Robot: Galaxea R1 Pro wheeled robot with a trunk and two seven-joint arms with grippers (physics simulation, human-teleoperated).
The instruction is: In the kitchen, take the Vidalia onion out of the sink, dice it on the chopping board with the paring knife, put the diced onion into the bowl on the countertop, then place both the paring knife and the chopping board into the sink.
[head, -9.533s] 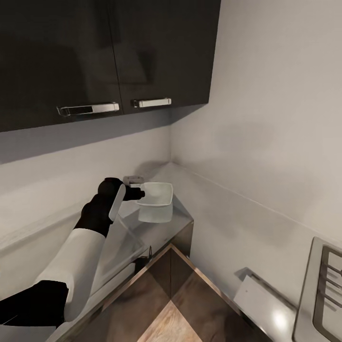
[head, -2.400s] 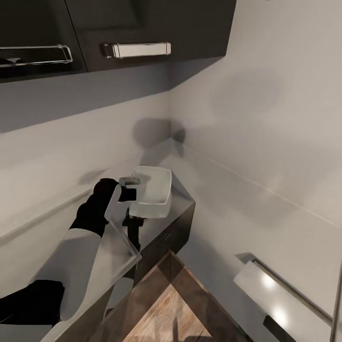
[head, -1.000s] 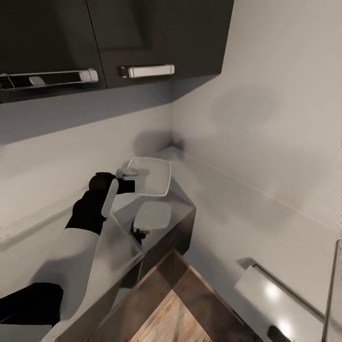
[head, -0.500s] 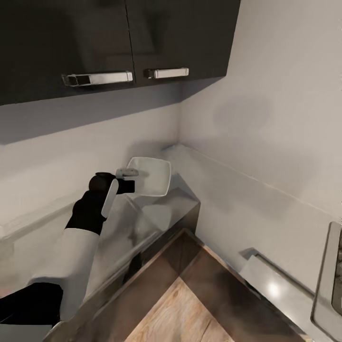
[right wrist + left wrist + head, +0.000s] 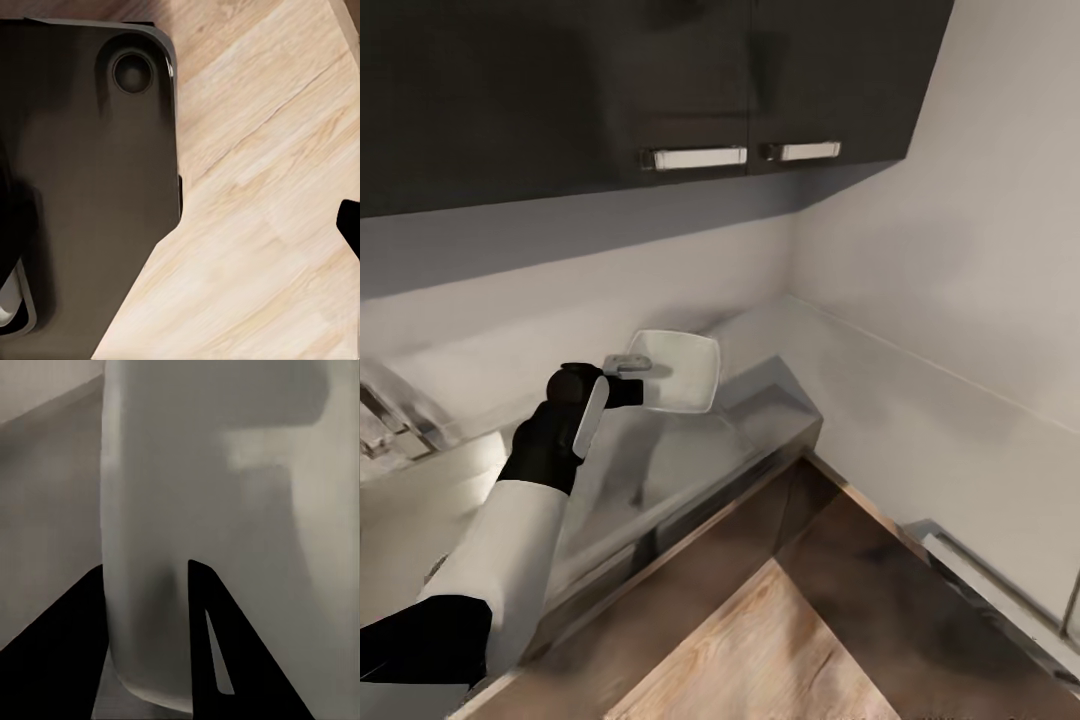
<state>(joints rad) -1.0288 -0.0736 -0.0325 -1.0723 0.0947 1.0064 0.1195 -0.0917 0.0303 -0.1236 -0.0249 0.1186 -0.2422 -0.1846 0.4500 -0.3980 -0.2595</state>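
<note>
Your left gripper (image 5: 632, 380) pinches the near-left rim of the bowl (image 5: 676, 370), one finger (image 5: 225, 652) inside and one outside the wall. The bowl hangs clear above the countertop (image 5: 690, 455), extending right and away from the fingers, its mouth tilted toward you. It is roughly square, with no clear long axis, so any set-down goes straight below. Your right gripper's fingers can't be judged; that wrist looks at the wooden floor (image 5: 262, 210).

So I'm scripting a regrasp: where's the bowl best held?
By its rim wall, as now: the left end effector pinches the near edge of the bowl from the arm's side, one finger inside. The thin, straight wall suits a pinch.
</note>
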